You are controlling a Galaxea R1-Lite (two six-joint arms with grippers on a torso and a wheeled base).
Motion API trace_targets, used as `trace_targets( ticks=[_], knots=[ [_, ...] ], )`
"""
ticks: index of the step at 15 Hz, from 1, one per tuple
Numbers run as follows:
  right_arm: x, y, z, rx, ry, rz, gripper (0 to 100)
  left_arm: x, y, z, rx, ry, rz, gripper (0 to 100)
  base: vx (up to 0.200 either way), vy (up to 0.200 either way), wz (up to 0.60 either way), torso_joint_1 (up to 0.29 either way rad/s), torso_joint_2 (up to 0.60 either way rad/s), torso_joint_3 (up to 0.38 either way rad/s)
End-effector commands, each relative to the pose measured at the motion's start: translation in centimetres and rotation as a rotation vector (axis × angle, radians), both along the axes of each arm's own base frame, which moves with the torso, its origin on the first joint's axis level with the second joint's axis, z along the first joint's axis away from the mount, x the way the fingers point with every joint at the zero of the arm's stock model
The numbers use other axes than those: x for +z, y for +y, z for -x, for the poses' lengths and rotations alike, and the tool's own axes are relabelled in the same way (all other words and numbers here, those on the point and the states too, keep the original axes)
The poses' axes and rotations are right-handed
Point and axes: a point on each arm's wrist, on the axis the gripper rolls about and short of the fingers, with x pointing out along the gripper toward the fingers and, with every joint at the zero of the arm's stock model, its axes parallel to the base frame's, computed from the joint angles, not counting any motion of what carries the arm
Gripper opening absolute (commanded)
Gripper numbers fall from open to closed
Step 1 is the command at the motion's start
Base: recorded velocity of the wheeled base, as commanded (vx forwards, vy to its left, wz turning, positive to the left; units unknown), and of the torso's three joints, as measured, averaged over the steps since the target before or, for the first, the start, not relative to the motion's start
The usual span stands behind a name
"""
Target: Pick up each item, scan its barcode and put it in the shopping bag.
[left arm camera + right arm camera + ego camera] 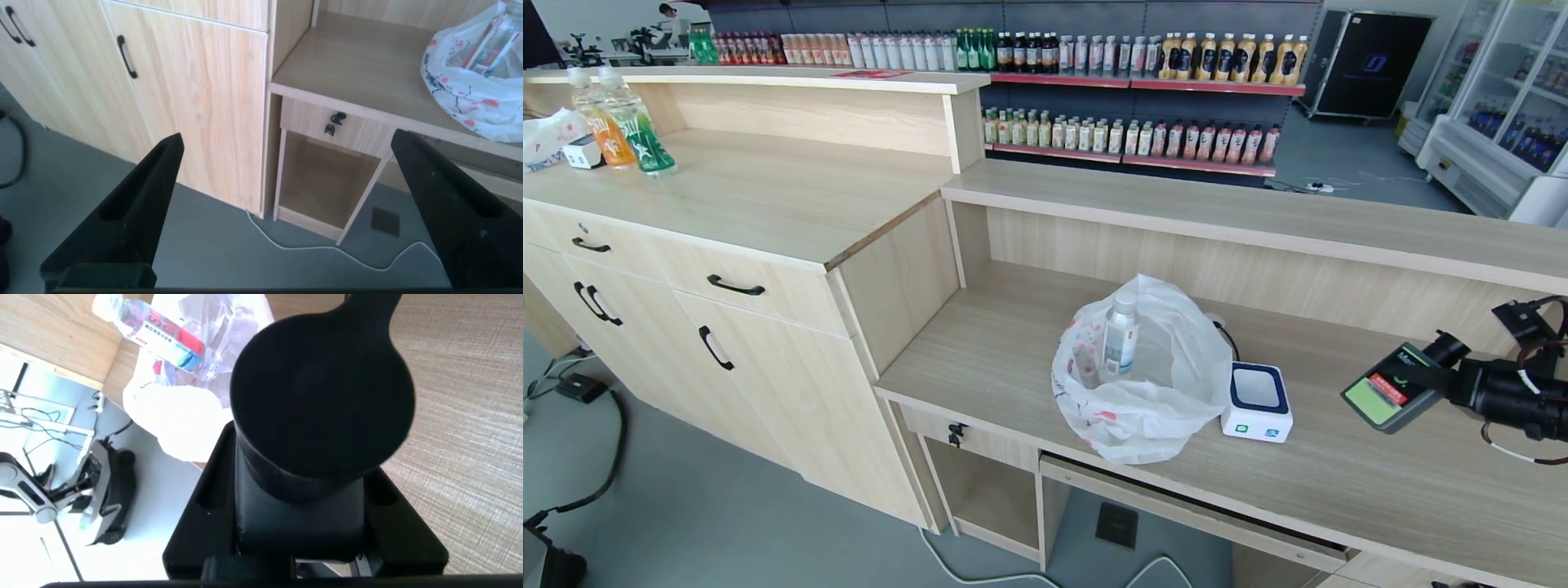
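From the head we see the shopping bag [1152, 408] on the counter [1380, 482], a bottle [1120, 336] upright inside. Beside it, our right gripper [1450, 377] clamps a handheld scanner [1396, 388]. At the left wrist, our left gripper [286, 212] is spread wide, holding nothing. At the right wrist, the scanner sits pinched in the jaws.

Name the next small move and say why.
Probably move the open left claw toward the green bottle on the upper counter. The right claw holds the scanner, the shopping bag holds one clear bottle, and the left claw is held high, facing the cupboards.
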Motion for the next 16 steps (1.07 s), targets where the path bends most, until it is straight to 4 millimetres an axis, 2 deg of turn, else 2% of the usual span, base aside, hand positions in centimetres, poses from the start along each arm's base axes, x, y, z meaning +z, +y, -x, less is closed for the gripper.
trace_targets(
  ticks=[1, 6, 16],
  knots=[
    [-0.4, 0.2, -0.5, 0.014, -0.003, 0.001, 0, 0.0, 0.0, 0.0, 0.002, 0.0, 0.001, 100, 0.0, 0.0, 0.0, 0.0, 0.0, 0.0],
    [-0.4, 0.7, -1.7, 0.041, -0.027, 0.013, 0, 0.0, 0.0, 0.0, 0.0, 0.0, 0.001, 100, 0.0, 0.0, 0.0, 0.0, 0.0, 0.0],
    [-0.7, 1.1, -2.0, 0.055, -0.03, 0.015, 0, 0.0, 0.0, 0.0, 0.0, 0.0, 0.001, 100, 0.0, 0.0, 0.0, 0.0, 0.0, 0.0]
  ],
)
